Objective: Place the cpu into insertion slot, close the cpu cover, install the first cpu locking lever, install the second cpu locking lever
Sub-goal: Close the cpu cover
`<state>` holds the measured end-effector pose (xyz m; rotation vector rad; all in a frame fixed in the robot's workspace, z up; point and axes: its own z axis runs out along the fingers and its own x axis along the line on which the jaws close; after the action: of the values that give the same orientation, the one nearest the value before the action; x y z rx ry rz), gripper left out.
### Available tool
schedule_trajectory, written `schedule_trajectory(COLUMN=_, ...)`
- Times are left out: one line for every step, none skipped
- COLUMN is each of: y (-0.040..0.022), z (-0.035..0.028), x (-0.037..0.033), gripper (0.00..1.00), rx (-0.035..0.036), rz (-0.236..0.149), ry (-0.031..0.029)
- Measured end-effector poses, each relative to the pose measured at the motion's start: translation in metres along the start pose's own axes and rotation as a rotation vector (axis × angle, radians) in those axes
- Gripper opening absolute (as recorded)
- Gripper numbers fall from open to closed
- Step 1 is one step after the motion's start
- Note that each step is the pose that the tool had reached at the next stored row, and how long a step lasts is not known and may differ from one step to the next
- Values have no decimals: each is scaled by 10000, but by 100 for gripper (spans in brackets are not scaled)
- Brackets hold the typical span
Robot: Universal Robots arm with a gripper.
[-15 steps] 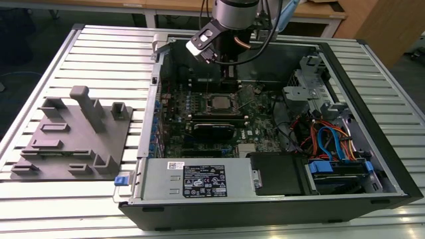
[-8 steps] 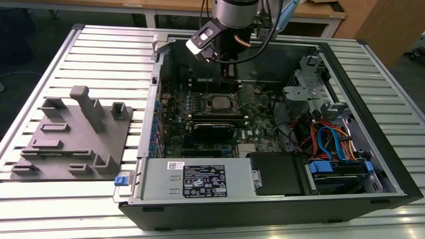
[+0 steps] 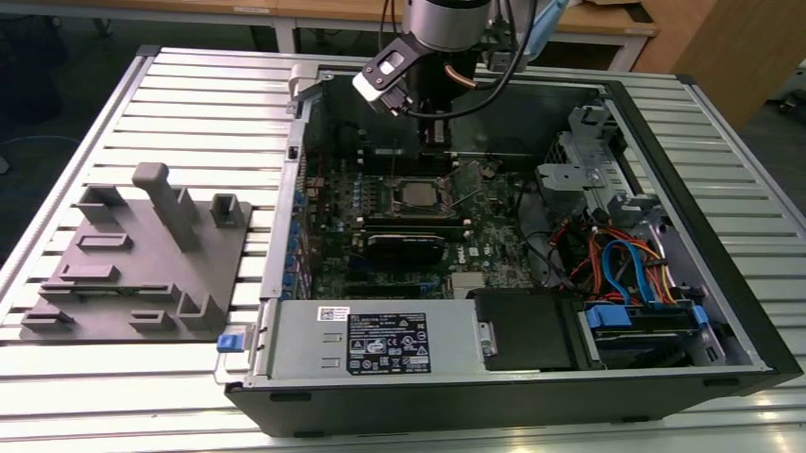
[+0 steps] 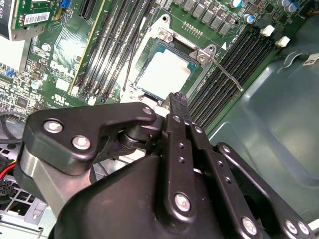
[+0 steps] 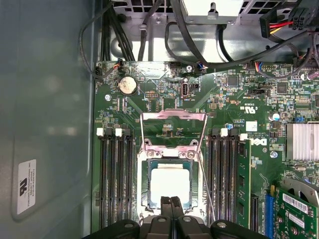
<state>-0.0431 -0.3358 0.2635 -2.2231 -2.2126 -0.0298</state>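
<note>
The cpu [image 5: 169,184] lies flat in the insertion slot [image 5: 145,172], directly under and just ahead of the hand [image 5: 170,200]. Its pale metal top is squared up within the dark rim. The hand's two fingers are pressed together with nothing between them. Whether their tips touch the chip's near edge cannot be told.

The cpu cover [image 5: 173,116] is stood up off the slot on the far side of the chip from the hand, so closing is judged not yet done. One wire locking lever [image 5: 207,189] is swung free along one flank of the slot. In the second wrist view a second thin wire lever [image 4: 130,55] is seen along the opposite flank.

The chip is judged light, rigid and fragile, with a smooth lid that could slip. It would best be taken by two opposite edges and kept level, the underside left untouched. The cover is judged to be thin, stiff sheet, best pressed at its free edge.

Further out, long memory slots [image 5: 115,179] flank the hand on the green motherboard [image 5: 164,84], inside an open computer case [image 3: 705,311] laid on the slatted worktop [image 3: 189,104].
</note>
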Motion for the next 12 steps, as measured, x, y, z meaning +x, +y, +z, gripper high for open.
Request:
schedule_trajectory(y=0, z=0, x=0, gripper=10, rx=0, rz=0, ry=0)
schedule_trajectory(y=0, z=0, x=0, gripper=10, rx=-1, rz=0, ry=0)
schedule_trajectory(y=0, z=0, x=0, gripper=10, rx=0, rz=0, ry=0)
schedule_trajectory(y=0, z=0, x=0, gripper=10, rx=0, rz=0, ry=0)
schedule_trajectory(y=4, z=-1, x=0, gripper=10, rx=0, rz=-2, ry=-1)
schedule_trajectory(y=11, z=-1, x=0, gripper=10, rx=2, rz=-2, ry=-2)
schedule_trajectory(y=19, z=-1, x=0, gripper=10, rx=1, rz=-1, ry=-2)
schedule_trajectory(y=28, z=0, x=0, gripper=10, rx=0, rz=0, ry=-1)
schedule_trajectory(y=38, z=0, x=0, gripper=10, rx=0, rz=0, ry=-1)
schedule_trajectory(y=48, z=0, x=0, gripper=10, rx=0, rz=-1, ry=-1)
schedule_trajectory(y=55, z=0, x=0, gripper=10, rx=0, rz=-1, ry=0)
schedule_trajectory(y=58, z=0, x=0, gripper=10, rx=0, rz=0, ry=0)
